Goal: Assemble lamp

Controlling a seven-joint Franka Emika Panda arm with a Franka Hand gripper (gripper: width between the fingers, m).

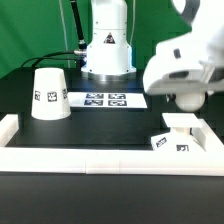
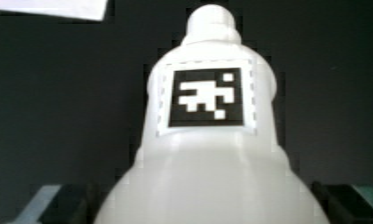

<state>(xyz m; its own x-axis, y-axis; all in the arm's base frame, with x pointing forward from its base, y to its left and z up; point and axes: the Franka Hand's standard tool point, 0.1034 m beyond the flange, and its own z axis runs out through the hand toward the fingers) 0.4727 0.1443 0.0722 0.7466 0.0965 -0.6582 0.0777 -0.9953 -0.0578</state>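
Observation:
In the wrist view the white bulb fills the picture, its neck pointing away from the camera and a square tag on its side. My gripper is shut on its wide round end, with dark fingers at either side. In the exterior view my gripper hangs over the table at the exterior view's right, just above the small square base, which lies in the corner of the rails. The bulb's white end shows just below the hand there. The tapered shade stands mouth down at the exterior view's left.
The marker board lies at the back middle in front of the arm's white pedestal. Long white border rails run along the front and both sides of the black table. A white edge shows far off in the wrist view.

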